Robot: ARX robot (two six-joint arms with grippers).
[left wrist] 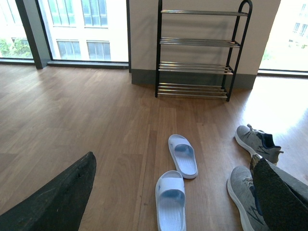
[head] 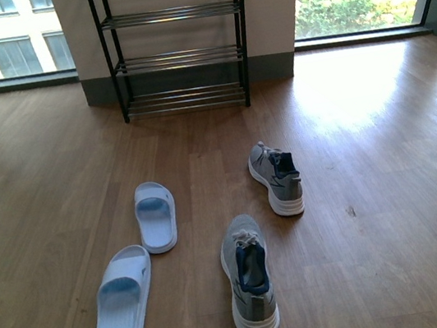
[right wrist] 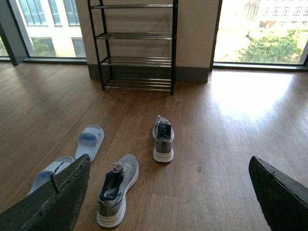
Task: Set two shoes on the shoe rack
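Opening step — left fingers (left wrist: pixel 53 197) and right fingers (right wrist: pixel 53 202) gape empty; next likely means grasping the nearer sneaker (head: pixel 248 280) for the shoe rack (head: pixel 177 58).

Upright at 12 o'clock: black-framed shoe rack (head: pixel 177 58) with chrome-bar shelves. At 6 o'clock, sole down, near grey sneaker (head: pixel 248 280); far grey sneaker (head: pixel 276 178) at its 1 o'clock. At their 9 o'clock, near slide (head: pixel 123 304) and far slide (head: pixel 156 215), pale blue.

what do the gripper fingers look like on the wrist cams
Left gripper and right gripper each show two broad, matte black, wedge-shaped fingers with a rough, scuffed surface. No cables or labels are visible; the front view shows neither arm.
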